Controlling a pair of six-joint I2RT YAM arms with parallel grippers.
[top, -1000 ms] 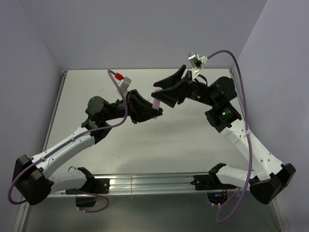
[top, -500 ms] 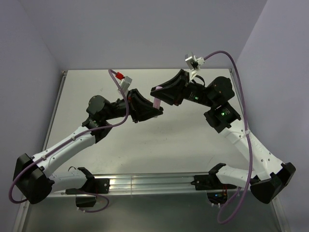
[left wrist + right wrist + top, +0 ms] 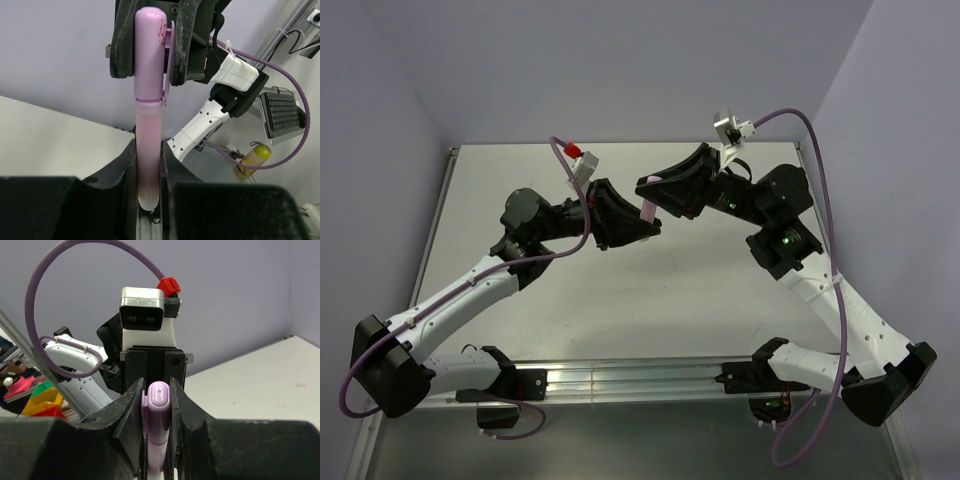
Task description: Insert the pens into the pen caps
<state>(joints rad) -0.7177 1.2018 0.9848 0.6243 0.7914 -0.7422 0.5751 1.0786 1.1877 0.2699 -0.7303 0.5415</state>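
A pink-purple pen [image 3: 148, 145] is held in the air between both grippers, above the middle of the table [image 3: 720, 290]. My left gripper [image 3: 149, 167] is shut on the pen's barrel. My right gripper [image 3: 158, 392] is shut on the purple cap [image 3: 159, 412], which sits on the pen's end down to a seam [image 3: 149, 101]. In the top view the pen [image 3: 647, 207] shows as a short pink stick between the two black grippers. The orange-red, mint-teal and yellow pens and the other caps are out of view.
The two arms meet nose to nose over the grey table, with a wall close behind. Purple cables [image 3: 810, 140] loop off both wrists. Beyond the table are a keyboard [image 3: 282, 112], a yellow bottle [image 3: 252, 159] and coloured bins [image 3: 42, 400].
Both grippers have stayed about where they were with the pen still between them. The right wrist has hardly moved.
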